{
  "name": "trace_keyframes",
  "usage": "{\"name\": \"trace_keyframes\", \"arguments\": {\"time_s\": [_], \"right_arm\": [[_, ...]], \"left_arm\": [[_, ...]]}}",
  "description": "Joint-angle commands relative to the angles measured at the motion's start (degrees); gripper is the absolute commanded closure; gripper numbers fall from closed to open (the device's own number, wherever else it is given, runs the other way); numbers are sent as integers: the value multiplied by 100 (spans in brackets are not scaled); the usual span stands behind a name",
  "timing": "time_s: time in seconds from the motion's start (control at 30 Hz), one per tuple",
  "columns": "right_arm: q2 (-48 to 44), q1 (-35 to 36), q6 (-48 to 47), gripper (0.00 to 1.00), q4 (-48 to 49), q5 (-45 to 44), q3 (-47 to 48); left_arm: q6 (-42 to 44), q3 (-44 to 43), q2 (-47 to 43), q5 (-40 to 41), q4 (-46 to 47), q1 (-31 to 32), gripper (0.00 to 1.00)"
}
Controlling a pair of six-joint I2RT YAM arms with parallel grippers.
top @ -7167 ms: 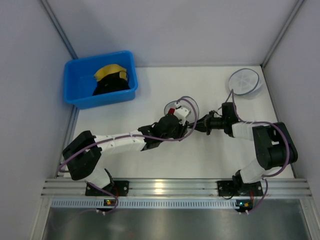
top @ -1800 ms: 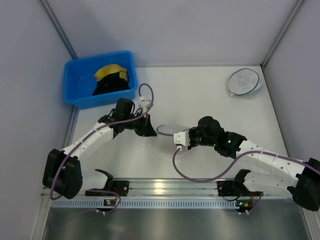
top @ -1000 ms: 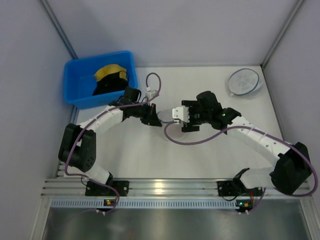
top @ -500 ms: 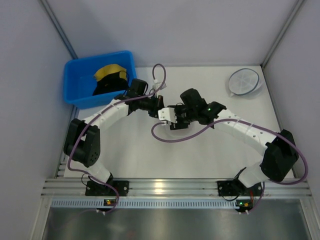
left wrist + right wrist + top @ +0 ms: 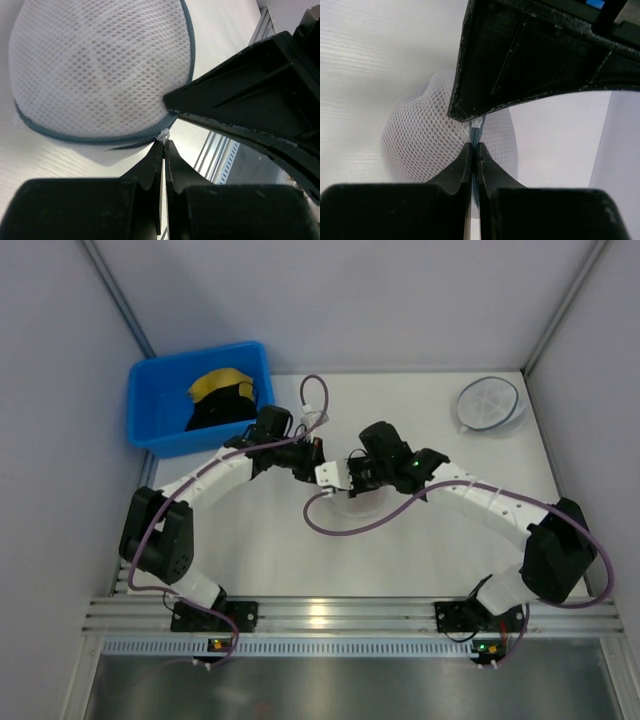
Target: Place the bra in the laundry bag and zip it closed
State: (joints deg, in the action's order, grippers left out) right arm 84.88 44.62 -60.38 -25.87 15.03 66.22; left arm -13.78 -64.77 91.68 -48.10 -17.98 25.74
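Left jaws pinched shut, seemingly on the small white zipper pull; right jaws clamped on the thin dark zipper rim beside it. The round white mesh laundry bag is held up above the pale surface; the red bra, presumably inside, isn't discernible. Zipping step: next, draw the pull along the rim.
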Motion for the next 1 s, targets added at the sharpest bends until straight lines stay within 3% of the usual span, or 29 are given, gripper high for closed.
{"name": "trace_keyframes", "arguments": {"time_s": [0.0,0.3,0.43,0.53,0.57,0.63,0.67,0.73,0.77,0.83,0.97], "right_arm": [[-419,-41,-228,100,205,-202,-196],[-1043,-551,-668,100,618,-299,-1039],[-1088,-797,-747,100,802,-333,-1172],[-991,-876,-686,88,820,-517,-1085],[-974,-885,-590,77,698,-536,-954],[-956,-902,-449,66,443,-510,-778],[-1026,-929,-274,53,347,-466,-603],[-1157,-929,-89,43,-119,-204,-409],[-1245,-929,156,32,-251,-89,-242],[-1413,-807,490,28,-489,87,-110],[-1440,-325,694,29,-639,106,58]], "left_arm": [[77,192,-457,186,137,-305,100],[463,421,-537,608,22,-947,100],[438,378,-651,398,31,-983,100],[359,246,-704,108,22,-904,100],[324,211,-713,90,14,-878,100],[288,114,-792,116,31,-746,100],[227,97,-809,142,22,-624,100],[130,9,-853,257,31,-491,100],[34,-26,-862,326,31,-325,100],[-54,-140,-854,519,22,-122,100],[-221,-316,-678,591,22,299,100]]}}
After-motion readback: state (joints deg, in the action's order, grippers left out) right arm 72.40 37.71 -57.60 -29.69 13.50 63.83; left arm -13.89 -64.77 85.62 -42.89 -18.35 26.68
